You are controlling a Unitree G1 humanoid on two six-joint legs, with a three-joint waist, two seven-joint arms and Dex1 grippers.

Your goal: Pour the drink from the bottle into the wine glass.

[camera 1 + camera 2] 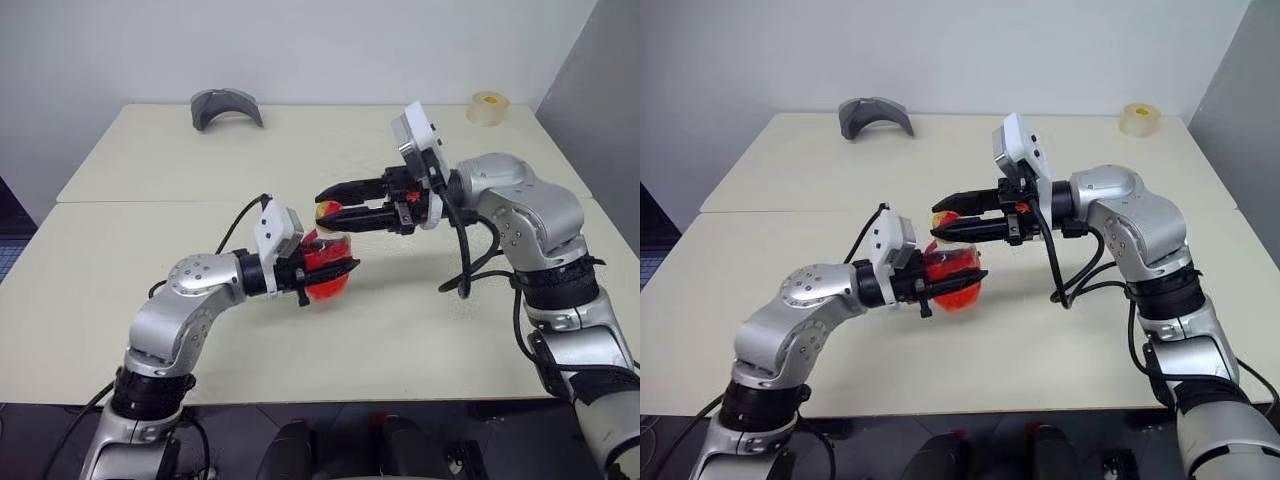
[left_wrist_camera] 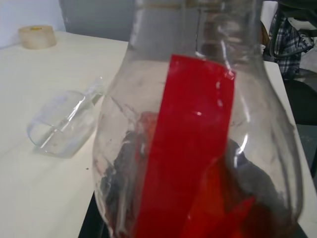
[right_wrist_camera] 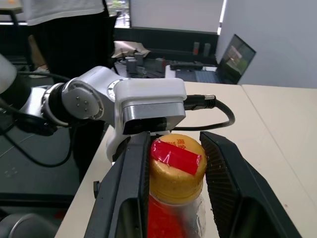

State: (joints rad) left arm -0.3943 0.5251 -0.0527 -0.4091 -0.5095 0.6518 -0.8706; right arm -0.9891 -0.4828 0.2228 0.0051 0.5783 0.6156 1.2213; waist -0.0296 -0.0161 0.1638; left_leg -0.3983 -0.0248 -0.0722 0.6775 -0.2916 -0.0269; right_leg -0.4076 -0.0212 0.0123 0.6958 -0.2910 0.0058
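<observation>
While the small clear plastic bottle (image 1: pixel 325 265) with its red drink (image 1: pixel 328 283) sits up in the air above the cream table (image 1: pixel 130 230), it's clamped round its rounded body by the left gripper (image 1: pixel 330 268), whose black fingers are closed tight on it. The right gripper (image 1: pixel 338 213) reaches in from the other side with its two fingers closed on the yellowish cap with the red tape band (image 3: pixel 177 163); both fingers look like they're touching the cap, so I'd call that a proper pinch, not a straddle. My guess is it's set up this way so one hand steadies the bottle and the other twists the cap off. The clear stemmed wine glass (image 2: pixel 62 126) is lying on its side on the table, well apart from the bottle, so nothing can be poured yet. Further back there's a roll of tape (image 1: pixel 487 107) and a grey curved piece (image 1: pixel 226 107).
</observation>
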